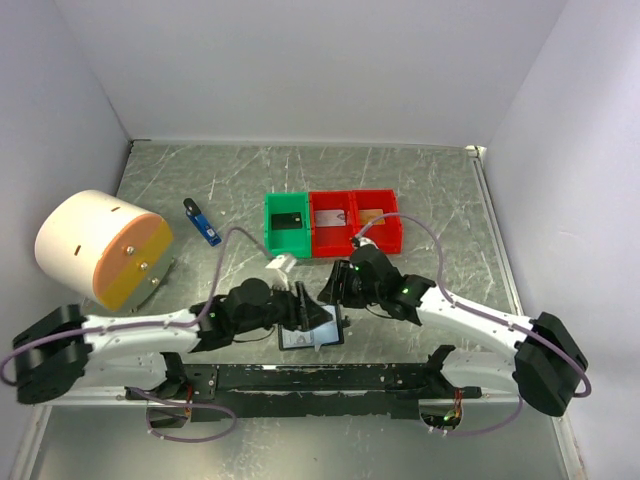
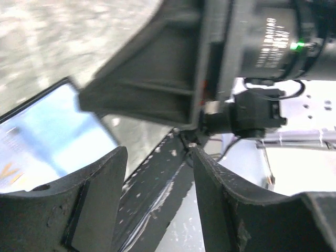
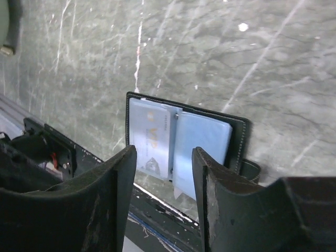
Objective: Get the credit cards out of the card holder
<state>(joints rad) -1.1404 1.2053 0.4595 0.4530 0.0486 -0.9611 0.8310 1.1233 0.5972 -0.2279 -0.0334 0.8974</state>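
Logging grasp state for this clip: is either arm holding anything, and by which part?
Nothing is held. The left gripper's jaws stand apart beside the card holder; the right gripper's jaws stand apart over one edge of it, gripping nothing.

The black card holder [image 3: 202, 139] lies open and flat at the table's six o'clock, with a pale card [image 3: 152, 134] in its left sleeve. At its twelve o'clock, a black card [image 1: 288, 222], a silvery card [image 1: 330, 216] and a gold card [image 1: 372, 214] lie in bins [image 1: 270, 240].
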